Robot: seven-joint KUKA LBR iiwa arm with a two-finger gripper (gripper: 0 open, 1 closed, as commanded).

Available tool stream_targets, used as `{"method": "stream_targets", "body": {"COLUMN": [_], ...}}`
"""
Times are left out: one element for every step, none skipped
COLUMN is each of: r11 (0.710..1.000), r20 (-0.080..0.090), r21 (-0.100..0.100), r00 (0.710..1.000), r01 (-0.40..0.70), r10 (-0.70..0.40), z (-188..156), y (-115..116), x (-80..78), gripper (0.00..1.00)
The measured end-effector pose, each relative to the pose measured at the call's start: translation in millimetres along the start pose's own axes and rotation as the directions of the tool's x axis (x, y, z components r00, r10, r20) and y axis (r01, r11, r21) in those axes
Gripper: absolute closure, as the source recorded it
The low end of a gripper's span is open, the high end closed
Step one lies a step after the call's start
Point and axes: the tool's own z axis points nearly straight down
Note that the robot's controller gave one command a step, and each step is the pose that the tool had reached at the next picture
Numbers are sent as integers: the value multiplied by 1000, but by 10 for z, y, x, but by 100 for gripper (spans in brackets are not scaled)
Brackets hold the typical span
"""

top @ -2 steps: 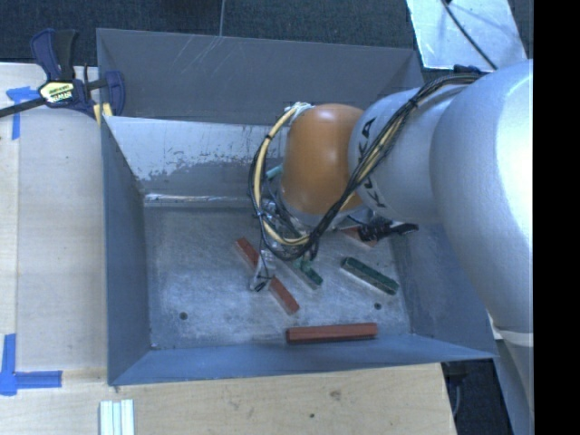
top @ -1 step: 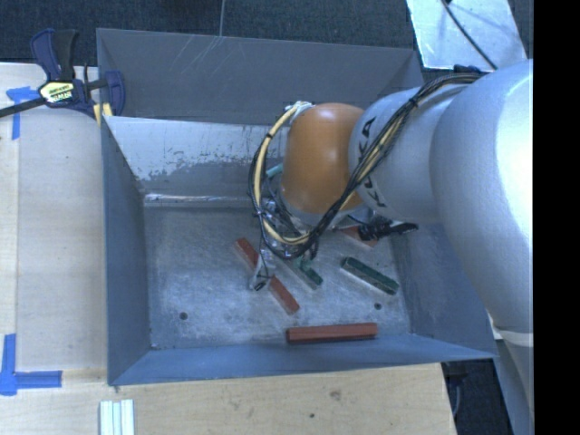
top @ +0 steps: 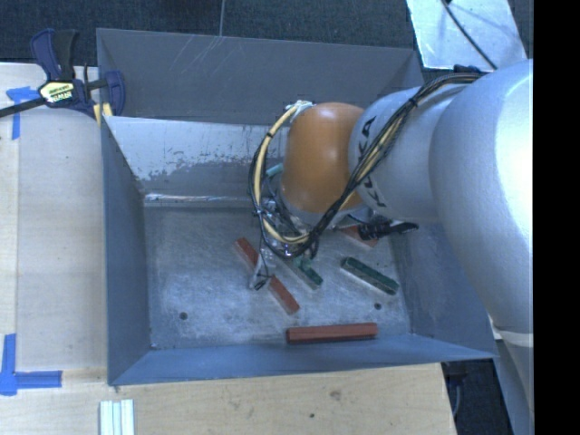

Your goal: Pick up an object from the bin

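My gripper (top: pixel 263 275) hangs under the orange wrist cover, low in the middle of the bin. It is right over a reddish-brown stick (top: pixel 283 297) that lies slanted on the floor, and it hides the stick's middle. The stick's upper end pokes out at the gripper's left. A small dark green piece (top: pixel 311 275) lies just to the right of the gripper. From this view I cannot tell whether anything is held.
A longer green bar (top: pixel 369 275) lies slanted further right. A red-brown bar (top: pixel 332 333) rests along the near wall. A small orange-red thing (top: pixel 366 233) shows under the arm at the right. The arm covers the bin's right back part.
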Motion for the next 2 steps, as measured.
{"method": "stream_targets", "body": {"r11": [990, 991], "r20": [-5, -5], "r21": [3, 2], "r00": [990, 990], "r01": [-139, -137], "r10": [139, 137], "z": [-24, -27], "y": [-309, -308], "x": [-24, -25], "gripper": [0, 0]}}
